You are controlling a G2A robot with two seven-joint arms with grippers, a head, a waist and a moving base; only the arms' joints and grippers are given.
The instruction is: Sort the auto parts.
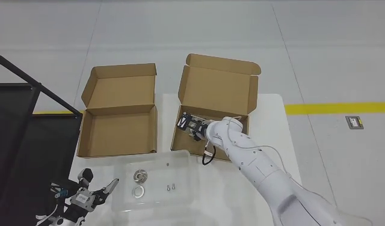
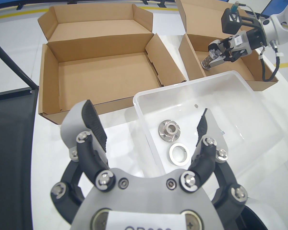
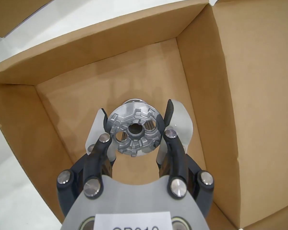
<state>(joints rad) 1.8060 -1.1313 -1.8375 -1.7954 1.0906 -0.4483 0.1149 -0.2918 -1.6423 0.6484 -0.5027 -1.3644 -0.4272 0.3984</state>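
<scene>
- the right gripper [image 3: 135, 117] is seen over the right cardboard box [image 3: 74, 96], opening around a round grey metal part [image 3: 134, 132] still between its two fingers.
- the part's face is marked with raised blocks, a centre bore and several round holes; whether it touches the box floor cannot be told.
- from the left wrist view, the right gripper [image 2: 207, 63] is placed high over the right cardboard box [image 2: 242, 70], near the wall that faces the left cardboard box [image 2: 105, 72].
- in the top view, the right gripper [image 1: 187, 125] is found over the right cardboard box [image 1: 219, 85], whose lid is folded back.
- the left gripper [image 2: 146, 120] is released, its fingers spread wide, and is held above the white table [image 2: 124, 125] at the near corner of the clear plastic tray [image 2: 136, 96].
- in the top view, the left gripper [image 1: 96, 187] is seen just beside the tray [image 1: 180, 157], with nothing between its fingers.
- a flanged metal hub [image 2: 169, 130] and a flat metal ring [image 2: 179, 154] are lying in the tray, close together but apart.
- two small screws [image 1: 170, 187] are also seen in the tray, near the ring [image 1: 138, 192].
- the left cardboard box [image 1: 117, 133] is standing open next to the right one, behind the tray.
</scene>
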